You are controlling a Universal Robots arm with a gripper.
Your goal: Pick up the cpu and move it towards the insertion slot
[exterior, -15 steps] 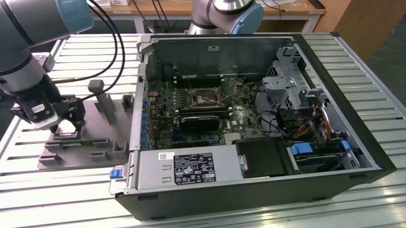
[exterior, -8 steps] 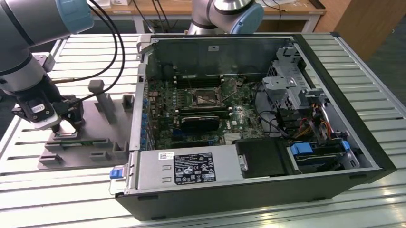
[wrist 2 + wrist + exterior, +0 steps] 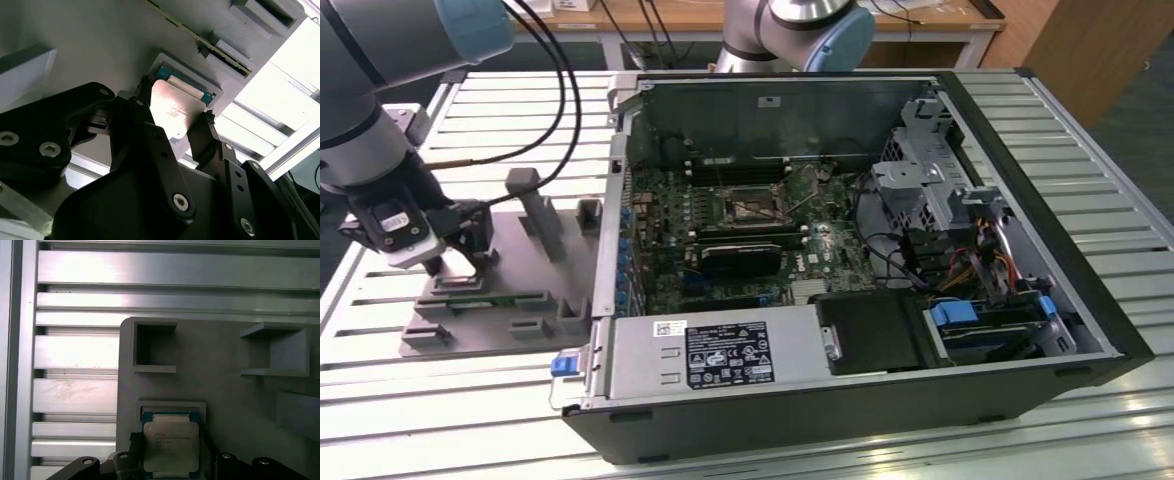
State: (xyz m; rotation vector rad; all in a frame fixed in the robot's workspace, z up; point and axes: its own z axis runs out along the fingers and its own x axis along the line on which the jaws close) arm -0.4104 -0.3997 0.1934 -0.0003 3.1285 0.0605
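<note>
We judge the step in hand to be the pickup. The gripper [image 3: 174,109] stands over the grey fixture plate [image 3: 534,275] on the worktop [image 3: 400,410], at the exterior view's left. Its fingers [image 3: 140,112] seem closed against two opposite edges of the cpu [image 3: 171,445], which sits in a shallow square pocket [image 3: 171,406] of that plate. Done well, this means even pressure on both edges, the cpu kept level, and a straight rise clear of the pocket walls before any sideways travel. The cpu lies flat, silver top up, its edges parallel to the pocket walls; being near square, it has no real long axis. The insertion slot [image 3: 750,207] is well apart, on the green board [image 3: 660,240] inside the open computer case [image 3: 854,420].
</note>
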